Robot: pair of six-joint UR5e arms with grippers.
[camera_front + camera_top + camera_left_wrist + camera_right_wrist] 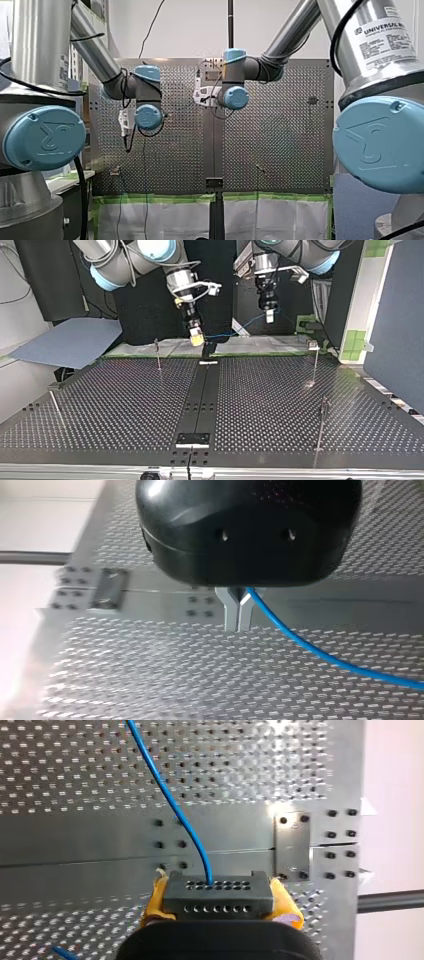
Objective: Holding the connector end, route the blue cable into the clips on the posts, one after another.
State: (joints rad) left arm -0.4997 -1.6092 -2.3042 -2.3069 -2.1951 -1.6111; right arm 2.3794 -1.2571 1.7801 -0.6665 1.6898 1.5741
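Observation:
In the right wrist view my right gripper [220, 909] is shut on the dark connector block [218, 890], its yellow pads [286, 906] on either side. The blue cable [170, 800] leaves the block and runs ahead over the perforated table. My left gripper [239, 616] has its metal fingers shut on the blue cable [320, 655], which trails off to one side. In the top view my right gripper [196, 338] and my left gripper [269, 316] hang above the far table edge, the cable [235, 328] slung between them. Thin posts [158, 354] [315, 362] stand below them.
More posts stand nearer the camera at the top view's right [322, 425] and left [55, 409]. A dark rail [200, 400] with a bracket [192, 439] runs down the table's middle. A grey-blue sheet [70, 342] lies off the table at the view's left.

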